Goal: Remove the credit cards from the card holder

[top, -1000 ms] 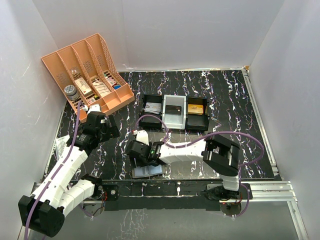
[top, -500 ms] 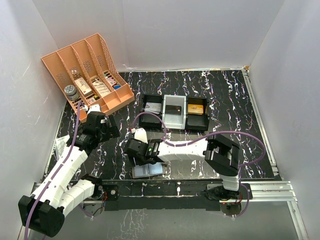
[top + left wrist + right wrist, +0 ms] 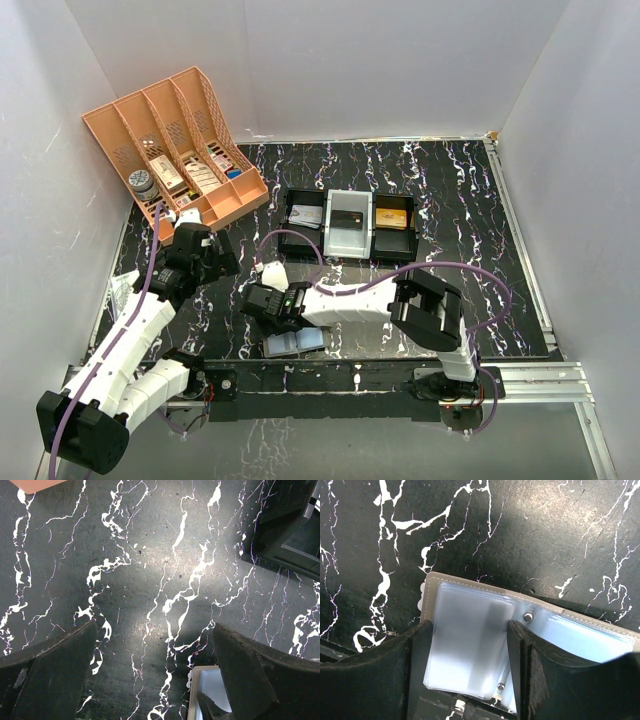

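The card holder (image 3: 295, 342) lies open by the table's near edge, its grey-brown rim and pale blue clear sleeves facing up. My right gripper (image 3: 268, 305) hangs low over its left half. In the right wrist view the stack of sleeves (image 3: 470, 630) sits between the two dark fingers (image 3: 415, 675), which stand close against its side edges; the right gripper (image 3: 469, 627) is open. A dim dark band shows through the top sleeve. An orange card (image 3: 393, 218), a dark card (image 3: 348, 218) and a grey card (image 3: 308, 213) lie in the tray. My left gripper (image 3: 205, 250) is open over bare table.
The black three-compartment tray (image 3: 350, 252) stands behind the card holder, mid-table. A big orange lattice organiser (image 3: 175, 140) with small items leans at the back left. The left wrist view shows marbled black table (image 3: 150, 580) between wide fingers (image 3: 50, 675) and the tray's corner (image 3: 290, 535).
My right arm has turned a little over the card holder, and its jaws have narrowed slightly. The left arm has not moved.
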